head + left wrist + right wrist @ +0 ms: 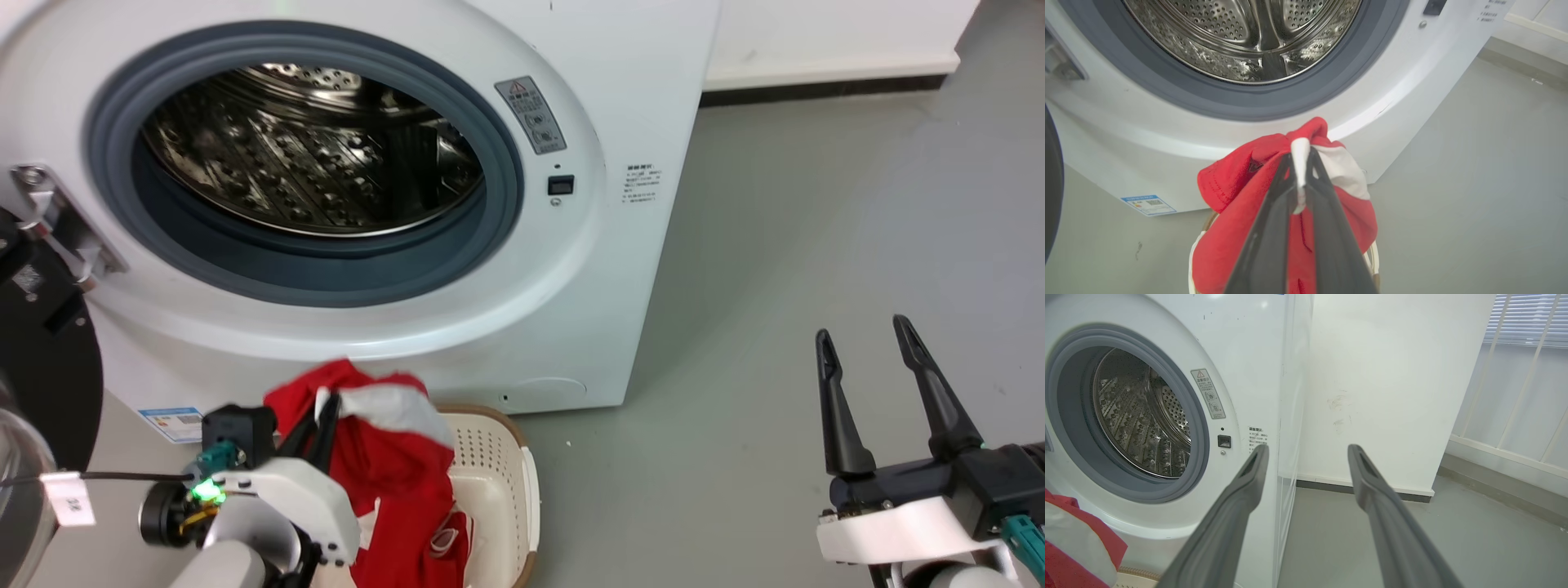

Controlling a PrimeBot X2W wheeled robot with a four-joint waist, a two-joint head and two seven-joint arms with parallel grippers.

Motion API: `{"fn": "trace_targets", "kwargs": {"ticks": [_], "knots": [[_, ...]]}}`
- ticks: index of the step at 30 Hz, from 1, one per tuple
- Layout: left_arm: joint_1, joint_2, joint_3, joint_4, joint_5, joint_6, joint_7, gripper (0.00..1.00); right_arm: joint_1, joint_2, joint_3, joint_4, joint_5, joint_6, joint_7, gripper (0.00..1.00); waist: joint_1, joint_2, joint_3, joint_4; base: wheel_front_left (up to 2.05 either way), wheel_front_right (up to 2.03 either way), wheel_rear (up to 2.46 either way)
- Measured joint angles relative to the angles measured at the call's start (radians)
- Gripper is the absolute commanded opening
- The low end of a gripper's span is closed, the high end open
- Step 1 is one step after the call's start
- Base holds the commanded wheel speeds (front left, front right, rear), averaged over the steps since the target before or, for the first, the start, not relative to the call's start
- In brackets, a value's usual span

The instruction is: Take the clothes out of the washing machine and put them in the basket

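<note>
"Two claws in play. How does each stand?"

"My left claw (1300, 153) is pinched tight on the clothes (400, 465), with a fold of white trim squeezed between its fingers. My right claw (861, 327) is spread wide, well off to the right of the washer (571, 310), above the grey floor (816, 204)."

"Where are the clothes, measured against the washer?"

"Outside it. The red bundle hangs from my left claw just in front of the washer, lower than the mouth of the drum (310, 155). It drapes down into the basket (490, 474), which stands on the floor right at the washer's foot. I can't tell whether the cloth reaches the basket's bottom."

"And the washer itself?"

"I see perforated steel in the drum. The door (41, 384) is swung open on the washer's left side, as I face it."
</note>
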Motion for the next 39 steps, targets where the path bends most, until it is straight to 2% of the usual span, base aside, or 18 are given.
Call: {"fn": "trace_targets", "kwargs": {"ticks": [7, 15, 23, 31, 38, 39], "knots": [[-0.009, -0.047, -0.011, 0.234, -0.022, -0.031, -0.032, 0.00, -0.019, 0.000, 0.016, -0.010, -0.016, 0.000, 0.000, 1.00, 0.0001, 0.0000, 0.070, -0.034, 0.00, 0.00, 0.00], [-0.130, -0.099, -0.016, 0.515, -0.018, -0.073, -0.097, 0.00, -0.063, 0.000, 0.014, -0.034, -0.021, 0.000, 0.000, 1.00, 0.0003, 0.0000, 0.201, -0.091, 0.00, 0.00, 0.00], [-0.270, -0.108, -0.006, 0.755, -0.024, -0.107, -0.128, 0.00, -0.107, 0.000, 0.012, -0.053, -0.009, 0.000, 0.000, 1.00, 0.0003, 0.0000, 0.346, -0.160, 0.00, 0.00, 0.00], [-0.356, -0.112, -0.001, 0.927, -0.027, -0.136, -0.153, 0.00, -0.125, 0.000, 0.018, -0.063, 0.002, 0.000, 0.000, 1.00, 0.0004, 0.0000, 0.452, -0.223, 0.00, 0.00, 0.00], [-0.388, -0.124, 0.014, 0.999, -0.042, -0.139, -0.182, 0.00, -0.134, 0.000, 0.020, -0.061, 0.004, 0.000, 0.000, 1.00, 0.0003, 0.0000, 0.476, -0.239, 0.00, 0.00, 0.00], [-0.388, -0.128, 0.015, 1.003, -0.042, -0.139, -0.187, 0.07, -0.134, 0.000, 0.021, -0.057, 0.004, 0.000, 0.000, 1.00, 0.0003, 0.0000, 0.472, -0.236, 0.00, 0.00, 0.00]]}}
